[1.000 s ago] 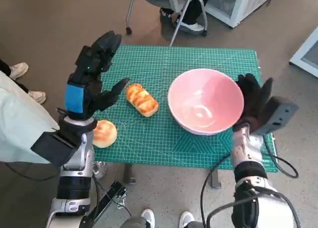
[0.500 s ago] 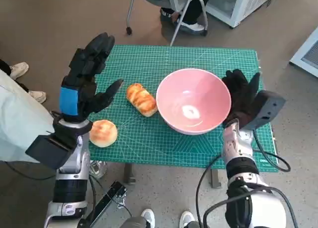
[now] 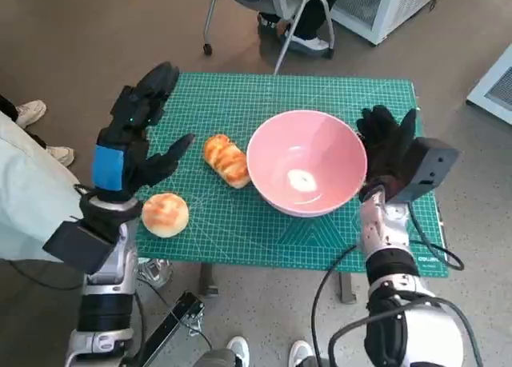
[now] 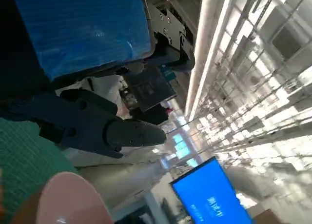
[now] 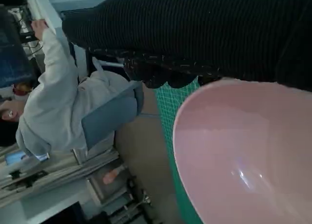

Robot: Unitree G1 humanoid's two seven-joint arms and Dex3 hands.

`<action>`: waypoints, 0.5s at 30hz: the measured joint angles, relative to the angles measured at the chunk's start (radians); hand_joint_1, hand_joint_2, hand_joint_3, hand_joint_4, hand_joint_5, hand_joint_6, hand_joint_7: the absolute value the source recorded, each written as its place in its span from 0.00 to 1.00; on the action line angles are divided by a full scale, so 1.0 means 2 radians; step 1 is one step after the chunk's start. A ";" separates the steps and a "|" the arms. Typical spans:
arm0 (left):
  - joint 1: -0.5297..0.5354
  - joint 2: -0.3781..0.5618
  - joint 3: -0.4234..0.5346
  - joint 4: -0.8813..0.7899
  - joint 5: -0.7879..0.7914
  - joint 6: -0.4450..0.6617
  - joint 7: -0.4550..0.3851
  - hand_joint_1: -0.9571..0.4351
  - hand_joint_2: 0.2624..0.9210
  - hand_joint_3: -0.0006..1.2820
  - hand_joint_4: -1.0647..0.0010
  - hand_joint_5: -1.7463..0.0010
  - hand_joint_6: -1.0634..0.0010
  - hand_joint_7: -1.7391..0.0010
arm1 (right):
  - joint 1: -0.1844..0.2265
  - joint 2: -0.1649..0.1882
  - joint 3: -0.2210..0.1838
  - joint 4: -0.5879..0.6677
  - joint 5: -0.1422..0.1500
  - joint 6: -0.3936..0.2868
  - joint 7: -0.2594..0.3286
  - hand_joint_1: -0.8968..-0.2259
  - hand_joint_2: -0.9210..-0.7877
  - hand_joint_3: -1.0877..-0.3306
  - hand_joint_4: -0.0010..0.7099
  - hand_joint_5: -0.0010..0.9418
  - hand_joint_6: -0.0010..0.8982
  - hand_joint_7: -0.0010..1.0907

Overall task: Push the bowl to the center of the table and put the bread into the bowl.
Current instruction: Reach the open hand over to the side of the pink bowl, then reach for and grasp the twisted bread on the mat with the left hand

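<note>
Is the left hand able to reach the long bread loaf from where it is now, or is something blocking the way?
Probably yes. The left hand hovers open just beside the long bread loaf, and only bare green mat lies between them. The pink bowl sits on the loaf's far side, and the round bun lies nearer the robot.

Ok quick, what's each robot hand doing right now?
Left robot hand: open, raised over the mat, holding nothing.
Right robot hand: open, flat against the bowl rim, gripping nothing.
</note>
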 measured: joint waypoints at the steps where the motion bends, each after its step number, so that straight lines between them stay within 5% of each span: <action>1: -0.001 0.009 -0.001 0.002 0.010 0.003 -0.001 0.38 1.00 0.16 0.59 1.00 0.65 0.83 | -0.001 -0.004 0.004 -0.002 -0.003 -0.009 0.000 0.51 0.00 0.31 0.42 0.01 0.16 0.65; 8: -0.023 0.076 -0.018 0.027 0.063 0.035 -0.027 0.39 1.00 0.09 0.60 1.00 0.67 0.84 | -0.008 -0.026 0.039 -0.027 -0.028 -0.103 0.032 0.47 0.00 0.31 0.46 0.02 0.14 0.64; 15: -0.080 0.119 -0.049 0.077 0.101 0.041 -0.055 0.40 0.99 0.03 0.63 1.00 0.69 0.85 | -0.009 -0.027 0.058 -0.071 -0.016 -0.210 0.131 0.41 0.00 0.38 0.52 0.03 0.16 0.63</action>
